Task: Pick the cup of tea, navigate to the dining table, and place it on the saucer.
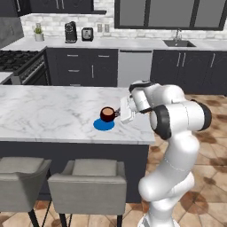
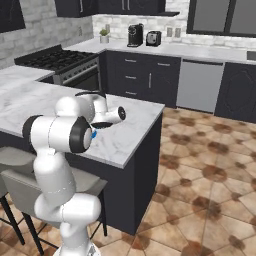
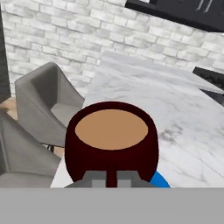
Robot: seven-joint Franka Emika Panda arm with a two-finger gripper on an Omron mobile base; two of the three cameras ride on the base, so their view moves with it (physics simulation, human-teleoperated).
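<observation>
The cup of tea (image 1: 107,114) is a dark red-brown cup filled with tan liquid. My gripper (image 1: 118,114) is shut on its handle from the right and holds it level. It hangs close over the far right part of the blue saucer (image 1: 103,125), which lies on the dining table (image 1: 48,111) near the marble top's right end. I cannot tell whether cup and saucer touch. In the hand view the cup (image 3: 111,144) sits right before my fingertips (image 3: 94,178), and a sliver of the saucer (image 3: 160,180) shows at its lower right. In the right base view my arm hides the cup, and a bit of the saucer (image 2: 93,134) peeks out.
Two grey stools (image 1: 86,177) stand at the table's near side. The table's right edge (image 1: 148,128) lies just past the saucer. Behind are dark wall counters with a coffee machine (image 1: 70,32), a toaster (image 1: 87,34), a stove (image 1: 20,60) and a sink (image 1: 178,43).
</observation>
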